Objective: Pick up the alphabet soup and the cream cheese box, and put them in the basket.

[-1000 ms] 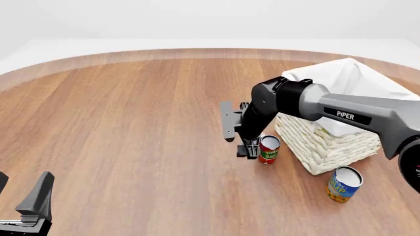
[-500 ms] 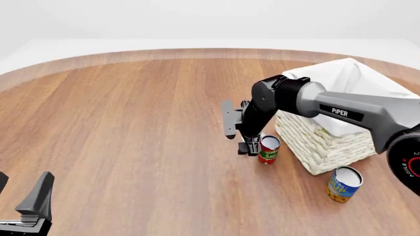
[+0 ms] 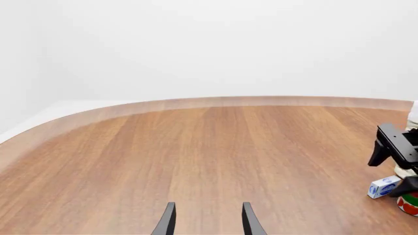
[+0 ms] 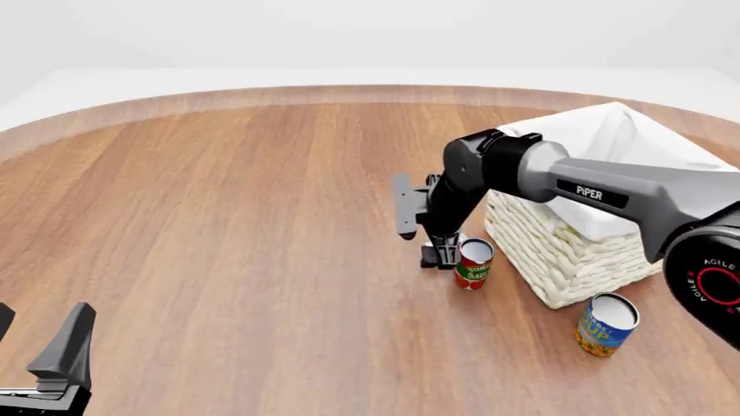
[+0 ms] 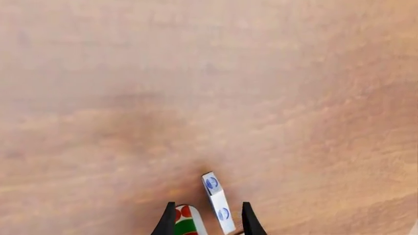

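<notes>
The cream cheese box (image 5: 218, 202), thin and white with blue ovals, lies on the wood between the fingers of my right gripper (image 5: 207, 205), which is open and pointing down. The left wrist view shows the same box (image 3: 383, 186) low beside that gripper. In the front view my right gripper (image 4: 441, 257) hides the box. The alphabet soup (image 4: 605, 323) stands upright in front of the basket (image 4: 578, 260), apart from both arms. My left gripper (image 4: 47, 364) is open at the near left edge, holding nothing (image 3: 208, 205).
A red-and-green can (image 4: 472, 263) stands upright right beside my right gripper, between it and the basket wall. Its top (image 5: 186, 220) also shows between the right fingers. The straight-edged wooden table (image 4: 231, 217) stretches out to the left.
My right gripper has crept a little away from the near edge, staying low next to the red-and-green can. The left arm has not moved.
</notes>
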You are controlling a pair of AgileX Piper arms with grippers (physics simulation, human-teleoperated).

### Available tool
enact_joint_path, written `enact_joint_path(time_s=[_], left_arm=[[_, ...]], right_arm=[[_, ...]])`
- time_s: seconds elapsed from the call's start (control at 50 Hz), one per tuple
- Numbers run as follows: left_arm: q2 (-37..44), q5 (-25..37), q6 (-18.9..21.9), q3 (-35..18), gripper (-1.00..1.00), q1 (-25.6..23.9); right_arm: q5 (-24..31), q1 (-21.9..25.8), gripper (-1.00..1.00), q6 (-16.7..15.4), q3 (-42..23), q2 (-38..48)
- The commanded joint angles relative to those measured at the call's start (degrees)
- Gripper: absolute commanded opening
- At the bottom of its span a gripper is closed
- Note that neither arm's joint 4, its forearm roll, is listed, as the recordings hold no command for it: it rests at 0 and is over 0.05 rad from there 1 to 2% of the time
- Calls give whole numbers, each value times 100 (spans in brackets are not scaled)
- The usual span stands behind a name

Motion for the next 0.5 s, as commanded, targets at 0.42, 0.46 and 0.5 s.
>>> enact_joint_path(time_s=[0.42, 0.46, 0.5], left_arm=[[0, 0, 0, 0, 100, 0], [0, 0, 0, 0, 100, 0], [0, 0, 0, 0, 100, 0]], right_arm=[[227, -77, 100, -58, -431, 264], [227, -69, 100, -47, -438, 278], [212, -70, 100, -46, -419, 286]])
